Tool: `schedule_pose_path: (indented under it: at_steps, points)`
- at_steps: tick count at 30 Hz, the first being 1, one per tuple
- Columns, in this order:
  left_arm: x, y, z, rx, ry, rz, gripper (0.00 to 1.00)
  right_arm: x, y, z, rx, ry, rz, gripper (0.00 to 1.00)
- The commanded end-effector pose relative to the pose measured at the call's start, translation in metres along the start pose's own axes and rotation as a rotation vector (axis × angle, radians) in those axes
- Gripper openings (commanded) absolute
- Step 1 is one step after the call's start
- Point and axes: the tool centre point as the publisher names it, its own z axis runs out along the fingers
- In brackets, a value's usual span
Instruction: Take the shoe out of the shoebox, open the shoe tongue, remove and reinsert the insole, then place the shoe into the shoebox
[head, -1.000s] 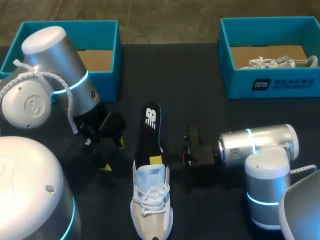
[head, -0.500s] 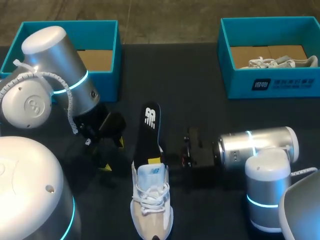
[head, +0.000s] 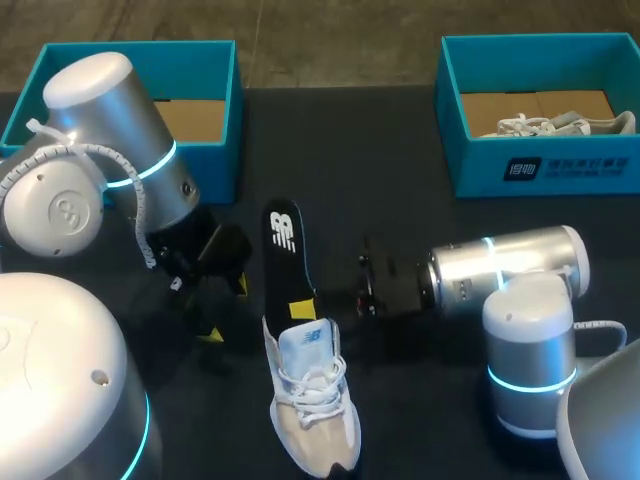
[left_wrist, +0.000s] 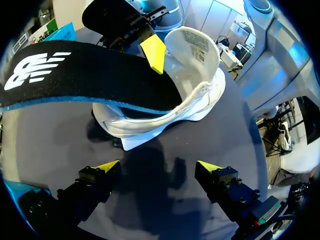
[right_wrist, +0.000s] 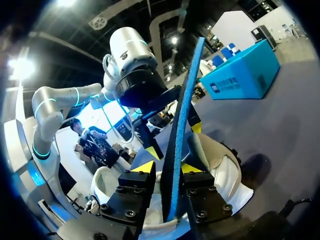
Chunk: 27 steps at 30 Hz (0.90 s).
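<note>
Right gripper (right_wrist: 167, 167) is part open around the insole (head: 283, 250) where it meets the shoe (head: 310, 400) heel opening at mid-table, the insole's length running away from the shoe toward the far side; left gripper (left_wrist: 158, 166) is wide open and empty, just beside the heel.

A dark, plain tabletop (head: 400, 160) is lying under both hands, looking almost black from above and a muted grey-violet in the wrist views. Light is coming down from overhead, so soft-edged shadows are gathering on the surface: one broad patch is sitting between and just ahead of the fingers of the left hand (left_wrist: 157, 166), and another is pooling off to one side of the right hand (right_wrist: 170, 167). The surface is showing no pattern, only an even, matte finish
</note>
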Motion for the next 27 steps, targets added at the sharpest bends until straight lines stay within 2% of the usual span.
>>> schedule_pose_path:
  at_steps: [1,7,10,12,15,17,18,20,22,27]
  points:
    - [0.002,0.001,0.000,0.002,-0.004,0.001,1.00,0.000,0.005,0.001,0.019,-0.002,0.001,0.29]
    - [0.002,0.001,0.000,0.002,-0.004,0.001,1.00,0.001,0.009,0.000,0.036,0.024,-0.018,0.26]
    - [0.002,0.001,0.000,0.002,-0.004,0.001,1.00,0.001,0.012,0.000,0.054,0.040,-0.029,0.21]
    - [0.002,0.001,0.000,0.002,-0.004,0.001,1.00,0.001,0.014,0.001,0.074,0.056,-0.032,0.11]
    - [0.002,0.001,0.000,0.002,-0.004,0.001,1.00,-0.001,0.018,0.004,0.095,0.065,-0.028,0.16]
    - [0.002,0.001,0.000,0.002,-0.004,0.001,1.00,-0.003,0.020,0.006,0.108,0.071,-0.024,0.26]
    - [0.002,0.001,0.000,0.002,-0.004,0.001,1.00,-0.003,0.020,0.006,0.112,0.071,-0.020,0.27]
    - [0.002,0.001,0.000,0.002,-0.004,0.001,1.00,-0.005,0.021,0.007,0.118,0.073,-0.017,0.24]
    - [0.002,0.001,0.000,0.002,-0.004,0.001,1.00,-0.006,0.021,0.008,0.124,0.074,-0.011,0.00]
    - [0.002,0.001,0.000,0.002,-0.004,0.001,1.00,-0.012,0.016,0.006,0.119,0.076,0.023,0.00]
